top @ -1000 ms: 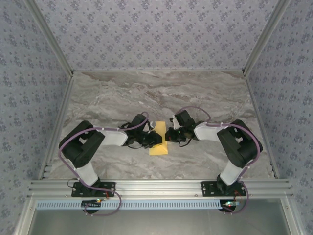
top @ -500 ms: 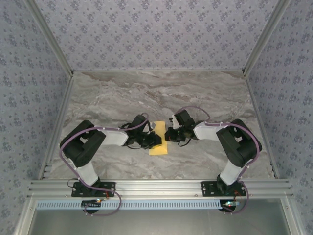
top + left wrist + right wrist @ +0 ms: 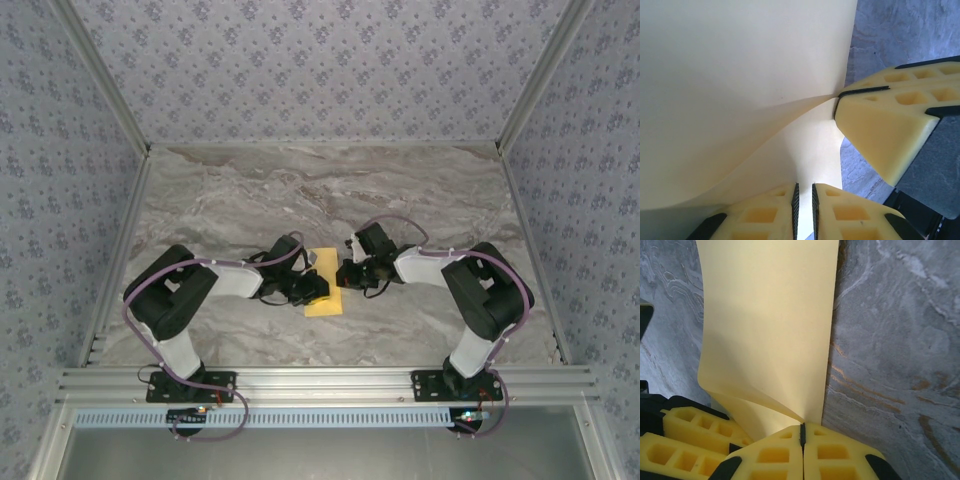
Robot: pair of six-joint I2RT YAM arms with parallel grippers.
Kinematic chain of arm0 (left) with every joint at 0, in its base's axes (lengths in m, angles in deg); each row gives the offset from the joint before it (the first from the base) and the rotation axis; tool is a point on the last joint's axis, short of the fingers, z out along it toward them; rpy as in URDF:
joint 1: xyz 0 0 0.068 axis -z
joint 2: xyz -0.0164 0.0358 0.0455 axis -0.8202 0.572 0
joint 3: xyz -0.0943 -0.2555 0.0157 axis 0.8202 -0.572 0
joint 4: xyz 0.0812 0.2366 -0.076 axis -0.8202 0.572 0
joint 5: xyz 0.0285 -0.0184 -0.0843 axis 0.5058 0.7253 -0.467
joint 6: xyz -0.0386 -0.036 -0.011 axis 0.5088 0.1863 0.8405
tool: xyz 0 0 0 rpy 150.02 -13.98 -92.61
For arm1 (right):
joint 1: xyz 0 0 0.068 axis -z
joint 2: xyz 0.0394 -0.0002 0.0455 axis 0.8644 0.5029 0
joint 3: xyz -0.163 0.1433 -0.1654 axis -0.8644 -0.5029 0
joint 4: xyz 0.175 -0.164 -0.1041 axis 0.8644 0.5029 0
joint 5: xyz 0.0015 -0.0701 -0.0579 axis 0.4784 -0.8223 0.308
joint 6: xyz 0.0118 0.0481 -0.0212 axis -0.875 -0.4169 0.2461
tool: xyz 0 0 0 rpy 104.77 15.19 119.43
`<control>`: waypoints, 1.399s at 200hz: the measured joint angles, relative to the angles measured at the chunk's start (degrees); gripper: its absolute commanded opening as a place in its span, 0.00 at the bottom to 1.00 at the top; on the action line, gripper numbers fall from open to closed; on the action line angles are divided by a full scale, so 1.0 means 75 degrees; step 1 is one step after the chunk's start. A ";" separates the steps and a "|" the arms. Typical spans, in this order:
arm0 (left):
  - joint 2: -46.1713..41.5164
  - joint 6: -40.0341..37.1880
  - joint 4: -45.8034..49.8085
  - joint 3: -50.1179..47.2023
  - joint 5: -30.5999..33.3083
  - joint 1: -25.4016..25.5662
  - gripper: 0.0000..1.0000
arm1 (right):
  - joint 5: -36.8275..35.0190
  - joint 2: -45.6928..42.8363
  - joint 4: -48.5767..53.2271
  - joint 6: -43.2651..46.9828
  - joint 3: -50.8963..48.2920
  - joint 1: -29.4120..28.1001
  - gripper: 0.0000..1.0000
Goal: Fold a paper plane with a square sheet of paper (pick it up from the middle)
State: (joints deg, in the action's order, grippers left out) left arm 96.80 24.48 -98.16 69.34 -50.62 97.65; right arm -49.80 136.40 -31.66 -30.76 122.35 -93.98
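Note:
The square sheet of paper (image 3: 324, 304) lies folded to a narrow mustard-yellow strip on the table between my two grippers. My right gripper (image 3: 801, 426) is shut on a raised flap of the paper (image 3: 770, 320). In the left wrist view its yellow fingers (image 3: 880, 135) pinch that flap's edge. My left gripper (image 3: 804, 192) has its jaws a narrow slit apart, with the paper (image 3: 740, 75) running into the slit. From above, the left gripper (image 3: 319, 287) meets the strip from the left and the right gripper (image 3: 344, 276) from the right. The left fingers (image 3: 685, 435) show beside the right gripper.
The grey marble table (image 3: 300, 190) stretches bare behind and beside the paper. Aluminium rails (image 3: 320, 382) run along the near edge and both sides, with patterned walls beyond. Both arm bases sit on the near rail.
The left gripper has edged slightly left and its jaws have narrowed a little. The paper and the right gripper stay in place.

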 measured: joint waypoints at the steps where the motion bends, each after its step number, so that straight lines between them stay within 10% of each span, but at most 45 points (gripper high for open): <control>1: 0.0000 0.0000 0.0000 0.0000 0.0000 0.0000 0.18 | -0.0006 0.0000 0.0009 -0.0003 0.0000 0.0000 0.12; 280: -0.0708 -0.0265 0.0991 0.0376 0.1128 -0.0187 0.18 | -0.0236 -0.0047 0.0105 -0.0455 0.0035 -0.0379 0.04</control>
State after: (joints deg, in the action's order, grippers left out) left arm 91.48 22.49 -90.73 72.16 -42.16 96.25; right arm -51.57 136.06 -30.88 -34.17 122.61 -96.82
